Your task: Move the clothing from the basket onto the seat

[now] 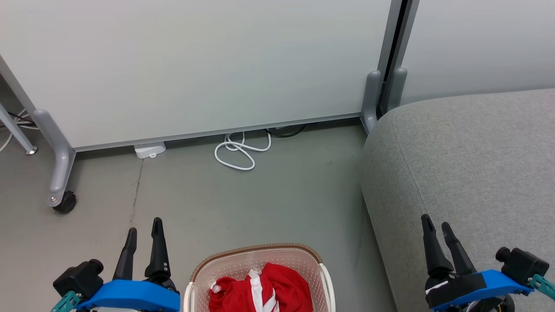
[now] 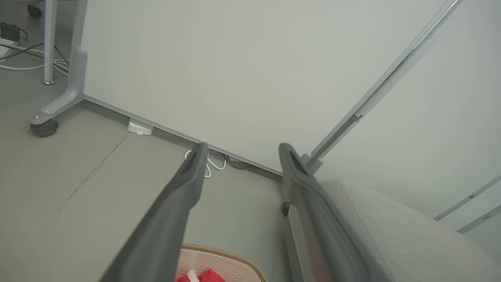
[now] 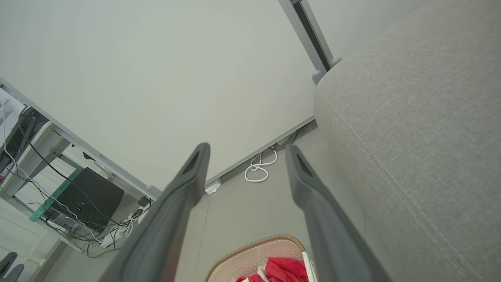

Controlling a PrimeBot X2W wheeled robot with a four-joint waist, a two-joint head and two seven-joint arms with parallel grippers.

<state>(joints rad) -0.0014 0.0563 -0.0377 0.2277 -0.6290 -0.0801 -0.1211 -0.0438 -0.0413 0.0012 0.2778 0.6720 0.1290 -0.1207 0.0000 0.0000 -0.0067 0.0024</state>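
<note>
While the left gripper [image 1: 144, 225] and right gripper [image 1: 435, 221] gape empty at the lower corners, the clothing [image 1: 264, 288] lies bunched in the basket [image 1: 256, 250], bottom centre. A shallow pinch may slip off, or a trailing hem could catch and drag the basket.

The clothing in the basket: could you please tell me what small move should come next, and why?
Probably lower the left gripper toward the clothing in the basket: its jaws stand open and empty, and the red pile lies just to its right, not yet on the seat.
</note>
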